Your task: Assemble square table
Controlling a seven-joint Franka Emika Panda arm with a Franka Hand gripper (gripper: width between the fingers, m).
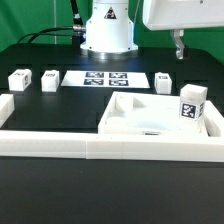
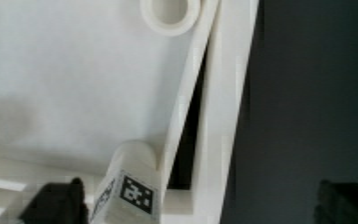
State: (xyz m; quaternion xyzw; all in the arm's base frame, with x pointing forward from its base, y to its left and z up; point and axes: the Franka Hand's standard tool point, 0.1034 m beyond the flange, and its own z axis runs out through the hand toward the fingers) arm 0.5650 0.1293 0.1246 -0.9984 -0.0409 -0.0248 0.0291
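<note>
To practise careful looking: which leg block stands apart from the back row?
The leg block by the slab, exterior view's right; the other three line the back.

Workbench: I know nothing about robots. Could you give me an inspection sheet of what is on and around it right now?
Surface: black table, flat.
Job's things: white square slab lying in the corner of the bars; three leg blocks loose on the far side; a fourth leg block upright at the slab's corner.
Clutter: marker board; white border bars.
Grippers: fingers open, holding nothing, hanging over the slab's edge.
Cables: black cables behind the robot's base.
Surroundings: green backdrop, nothing else seen.
</note>
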